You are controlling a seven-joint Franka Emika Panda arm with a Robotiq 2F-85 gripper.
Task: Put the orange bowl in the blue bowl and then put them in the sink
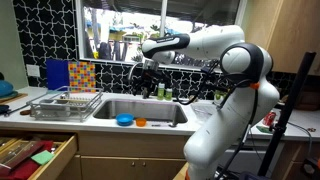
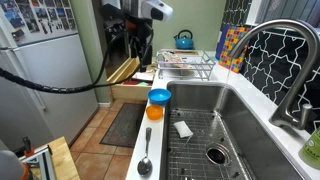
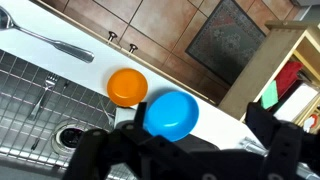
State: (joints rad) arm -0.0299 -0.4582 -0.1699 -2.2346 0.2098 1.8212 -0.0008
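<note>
Along the front edge of the sink (image 1: 140,108), orange bowl (image 3: 127,87) and blue bowl (image 3: 172,115) sit just beside each other, neither nested yet. Step in hand is likely grabbing the orange one: drop straight over its rim on the side away from the blue bowl, pinch the wall, lift clear. The gripper (image 1: 147,80) hangs above the sink, jaws spread wide, holding and touching nothing.
</note>
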